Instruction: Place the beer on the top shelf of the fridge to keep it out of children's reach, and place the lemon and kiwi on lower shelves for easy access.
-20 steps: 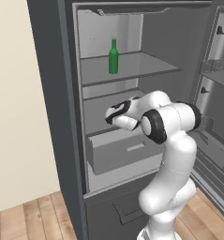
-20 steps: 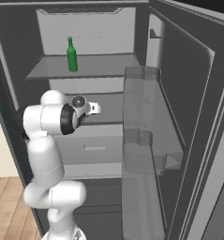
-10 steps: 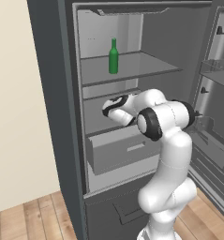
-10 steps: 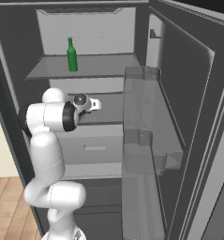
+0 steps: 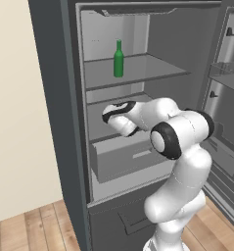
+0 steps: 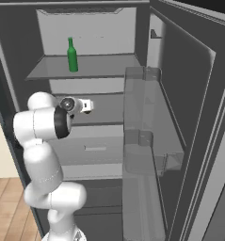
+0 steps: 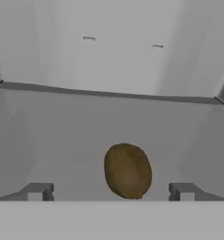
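Observation:
The brown oval kiwi [image 7: 128, 170] lies on a lower shelf [image 7: 62, 131] of the fridge [image 5: 50, 98], free between the two finger tips. My gripper [image 7: 109, 191] is open, its jaws standing wide on either side of the fruit without touching it. From the base views the hand [image 5: 113, 116] [image 6: 87, 106] reaches in over that lower shelf [image 5: 96, 126], under the top shelf [image 5: 152, 68]. The green beer [image 5: 118, 59] [image 6: 72, 55] stands upright on the top shelf [image 6: 104, 67]. The lemon is out of view.
A pale grey drawer [image 5: 128, 159] [image 6: 95, 148] sits pulled out a little just below the hand. The open fridge door with clear bins [image 6: 147, 141] [image 5: 226, 73] stands to the right of the arm. Wooden floor [image 5: 25, 225] lies at the lower left.
The hand has edged left and up, further in over the lower shelf, and the jaws have spread. The beer has not moved.

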